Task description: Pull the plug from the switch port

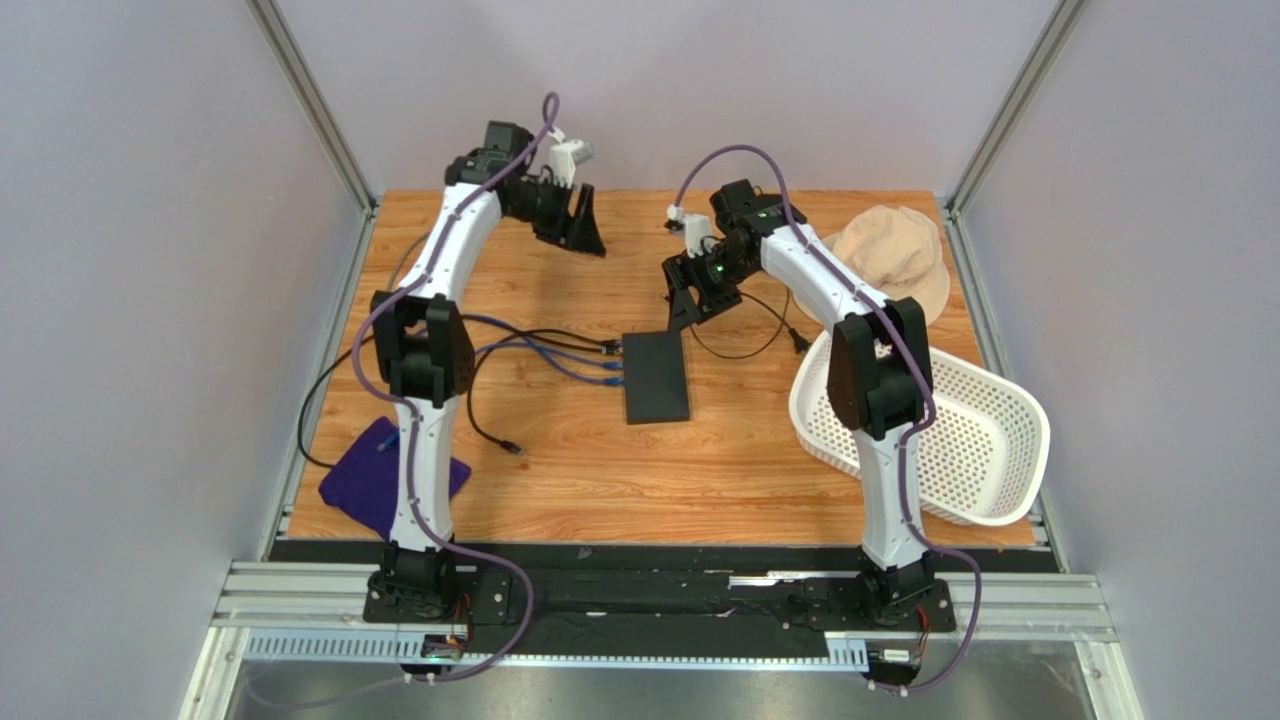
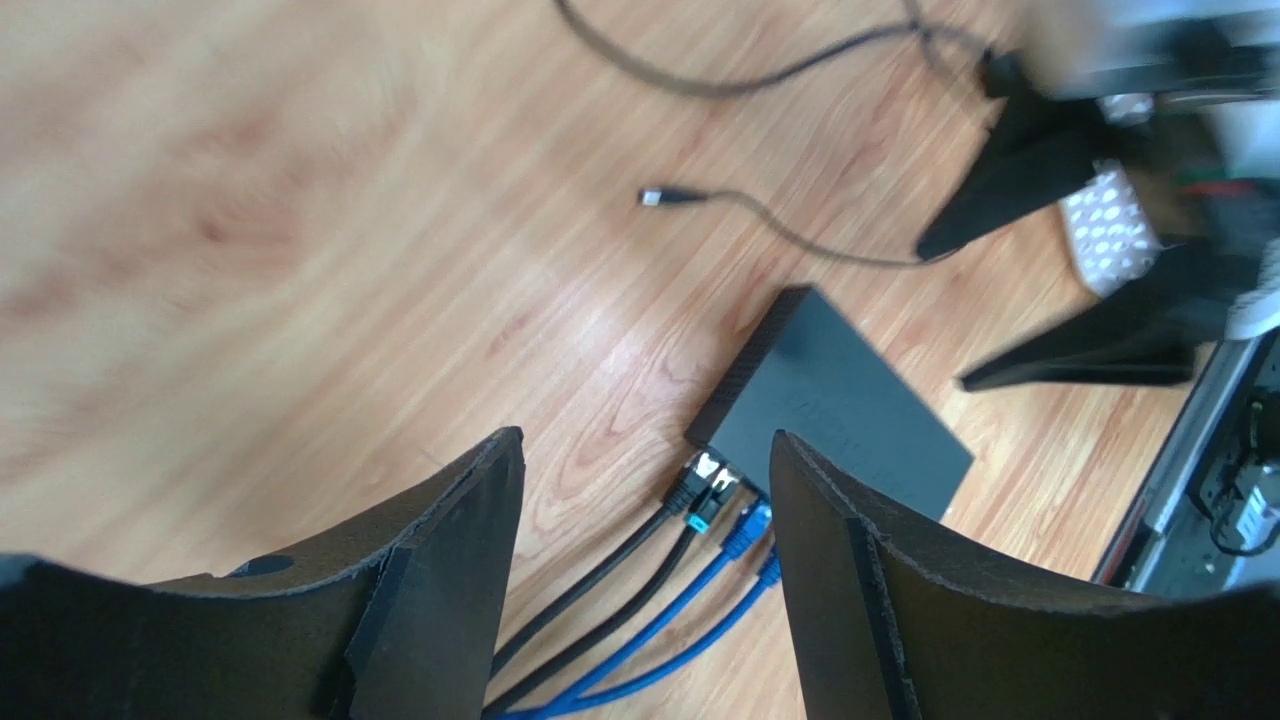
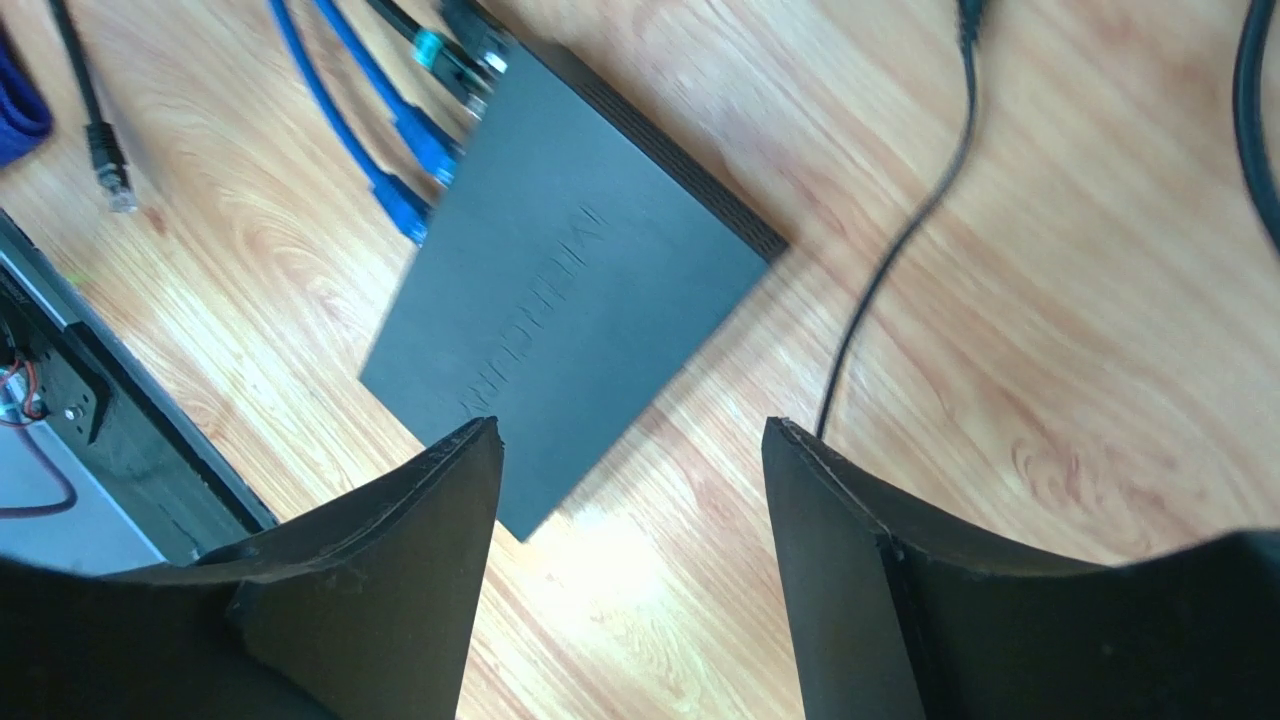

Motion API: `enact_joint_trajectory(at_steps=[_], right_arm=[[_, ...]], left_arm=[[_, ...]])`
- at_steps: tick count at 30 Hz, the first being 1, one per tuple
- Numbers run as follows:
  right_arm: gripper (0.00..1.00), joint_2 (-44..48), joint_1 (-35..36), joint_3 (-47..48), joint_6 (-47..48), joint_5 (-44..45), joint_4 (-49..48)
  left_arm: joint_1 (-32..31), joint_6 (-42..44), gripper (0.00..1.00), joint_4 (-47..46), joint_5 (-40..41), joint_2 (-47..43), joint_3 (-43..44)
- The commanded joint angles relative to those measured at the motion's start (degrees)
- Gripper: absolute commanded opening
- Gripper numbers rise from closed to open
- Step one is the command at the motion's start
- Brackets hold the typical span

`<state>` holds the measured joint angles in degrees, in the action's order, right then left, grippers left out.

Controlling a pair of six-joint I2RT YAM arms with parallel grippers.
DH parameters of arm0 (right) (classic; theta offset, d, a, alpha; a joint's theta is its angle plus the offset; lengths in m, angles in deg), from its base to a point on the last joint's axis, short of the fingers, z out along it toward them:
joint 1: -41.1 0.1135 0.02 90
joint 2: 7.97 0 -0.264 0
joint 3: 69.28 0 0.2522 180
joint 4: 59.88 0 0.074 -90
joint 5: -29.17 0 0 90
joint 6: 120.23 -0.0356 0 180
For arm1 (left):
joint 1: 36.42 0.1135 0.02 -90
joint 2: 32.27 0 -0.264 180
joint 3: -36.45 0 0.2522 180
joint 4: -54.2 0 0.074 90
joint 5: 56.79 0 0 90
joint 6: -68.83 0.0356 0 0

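The switch point(image 1: 657, 377) lay at the middle of the bench point(image 1: 526, 465), plugs point(image 2: 718, 503) seated. Left fingers point(image 2: 451, 585) and right fingers point(image 3: 406, 570) gaped wide, holding nothing (approach stage, I judged); next, steady the switch, pinch one plug, pull straight.

Beyond the left gripper point(image 2: 646, 443), you are seeing the right gripper point(image 2: 950, 315) blurring and running off the view's edge. The cables point(image 2: 589, 585) are slipping out of view beside a left finger point(image 2: 451, 600). Ahead of the right fingers point(image 3: 406, 585), the plugs point(image 3: 436, 57) are being cut off at the edge, and one finger is covering part of the switch's point(image 3: 571, 300) near edge.
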<state>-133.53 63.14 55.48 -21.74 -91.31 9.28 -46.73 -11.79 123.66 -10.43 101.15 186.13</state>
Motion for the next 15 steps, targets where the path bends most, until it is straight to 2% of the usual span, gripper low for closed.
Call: enact_joint_trajectory(at_steps=[1, 6, 9, 13, 15], right_arm=[[0.66, 0.5, 3.6, 3.8, 4.0, 0.7, -0.6], [0.61, -2.7, 4.5, 5.9, 4.7, -0.7, -0.2], [0.51, -4.1, 5.5, 5.6, 4.7, -2.4, 0.3], [0.29, -6.2, 5.8, 5.9, 4.6, -2.7, 0.4], [0.22, -6.9, 5.8, 5.7, 4.8, -2.6, 0.8]], left_arm=[[-1.6, -1.2, 0.7, 3.8, 0.1, 5.8, -3.1], [-1.4, -0.9, 0.66, 1.2, -2.7, 6.6, -7.0], [-1.4, -1.2, 0.64, 0.4, -4.8, 6.9, -9.3], [-1.5, -1.7, 0.61, 0.5, -6.8, 7.5, -11.0], [-1.4, -1.8, 0.59, 0.5, -8.1, 8.0, -11.8]])
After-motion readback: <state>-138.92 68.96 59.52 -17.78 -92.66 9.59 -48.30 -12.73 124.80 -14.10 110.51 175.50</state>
